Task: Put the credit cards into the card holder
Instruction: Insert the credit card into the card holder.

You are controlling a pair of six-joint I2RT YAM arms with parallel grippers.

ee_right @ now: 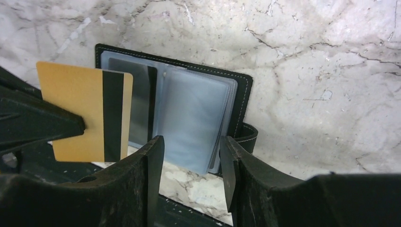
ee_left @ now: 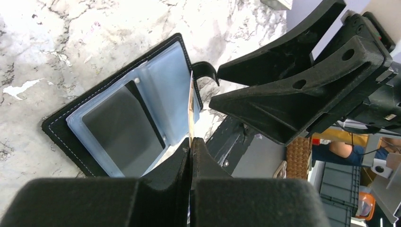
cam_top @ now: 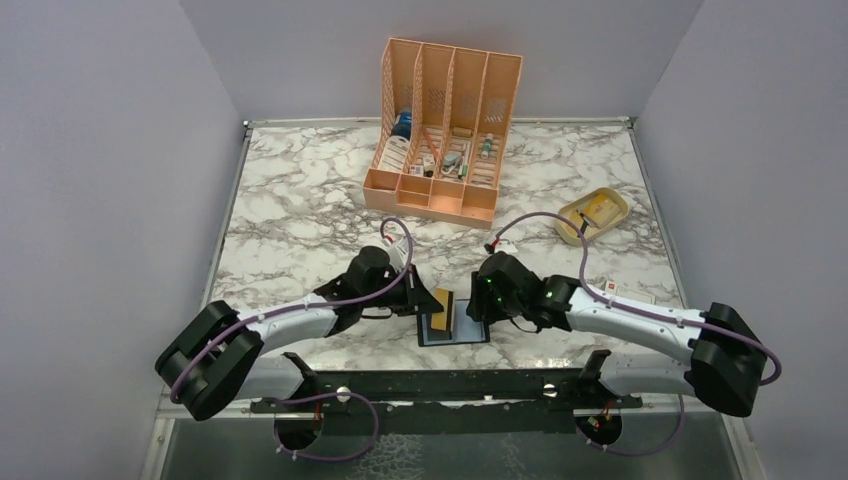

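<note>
The card holder (cam_top: 455,330) lies open on the marble near the front edge, its greyish clear pockets (ee_right: 189,113) facing up and its snap tab (ee_right: 247,135) at the side. My left gripper (ee_left: 191,142) is shut on a gold credit card with a black stripe (ee_right: 90,113). It holds that card tilted, just above the holder's left half (ee_left: 123,123). My right gripper (ee_right: 191,153) is open, its fingers on either side of the near edge of the pocket stack; nothing is pinched. A whitish card with red marks (cam_top: 611,289) lies beside the right arm.
A tall orange slotted organizer (cam_top: 443,130) stands at the back centre. A beige oval dish (cam_top: 592,215) sits at the right. The two grippers are close together over the holder, the left one (cam_top: 425,300) a short gap from the right one (cam_top: 480,305). The table's front rail (cam_top: 440,385) runs just below.
</note>
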